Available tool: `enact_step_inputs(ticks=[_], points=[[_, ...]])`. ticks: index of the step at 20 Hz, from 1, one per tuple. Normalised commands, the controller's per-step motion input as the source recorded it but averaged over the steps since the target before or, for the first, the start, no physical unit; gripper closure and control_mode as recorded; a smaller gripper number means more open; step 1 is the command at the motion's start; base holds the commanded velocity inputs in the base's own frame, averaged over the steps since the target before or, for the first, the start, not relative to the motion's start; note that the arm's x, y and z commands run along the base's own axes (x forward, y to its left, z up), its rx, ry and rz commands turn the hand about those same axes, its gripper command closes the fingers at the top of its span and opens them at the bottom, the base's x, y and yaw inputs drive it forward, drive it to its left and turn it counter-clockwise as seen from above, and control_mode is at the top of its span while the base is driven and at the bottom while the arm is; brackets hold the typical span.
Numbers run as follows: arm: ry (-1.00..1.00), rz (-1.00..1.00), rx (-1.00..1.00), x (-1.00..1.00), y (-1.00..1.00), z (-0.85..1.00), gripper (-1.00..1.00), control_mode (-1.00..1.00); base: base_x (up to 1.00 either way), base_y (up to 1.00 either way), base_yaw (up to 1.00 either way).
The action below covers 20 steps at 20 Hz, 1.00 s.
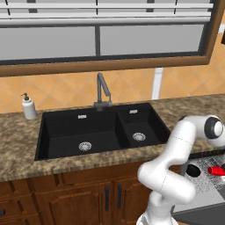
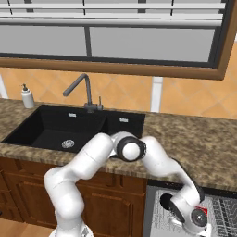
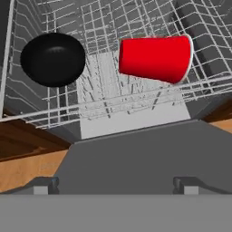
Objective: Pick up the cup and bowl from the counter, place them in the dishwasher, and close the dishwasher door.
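Brown speckled tabletop with black double sink, open dishwasher door, wire rack holding black bowl beside tipped red cup, claw spread wide, empty, above the door

Wide window across top, dark wood frame, grey panes, white horizontal bars above. Backsplash wall of orange-tan tiles laid diagonally, white vertical strip under window. Black double sink, large basin left, small right, round drain in each. Dark grey faucet behind sink divider. White soap dispenser left of sink. Brown wooden cabinets below, black vertical handles. Light wood floor seen in hand view. Light even, no strong shadows
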Motion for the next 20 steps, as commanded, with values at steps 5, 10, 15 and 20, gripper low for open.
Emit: enact_step_inputs(ticks=[5, 10, 15, 20], points=[[0.11, -0.12, 0.17, -0.94, -0.45, 0.51, -1.00, -1.00, 0.00, 0.00, 0.00], [0.07, -0.06, 0.05, -1.00, -0.17, 1.00, -1.00, -1.00, 0.00, 0.00, 0.00], [-0.36, 0.10, 0.00, -1.00, 0.00, 0.32, -1.00, -1.00, 0.00, 0.00, 0.00], [-0.63, 0.17, 0.00, -1.00, -0.05, 0.00, -1.00, -1.00, 0.00, 0.00, 0.00]])
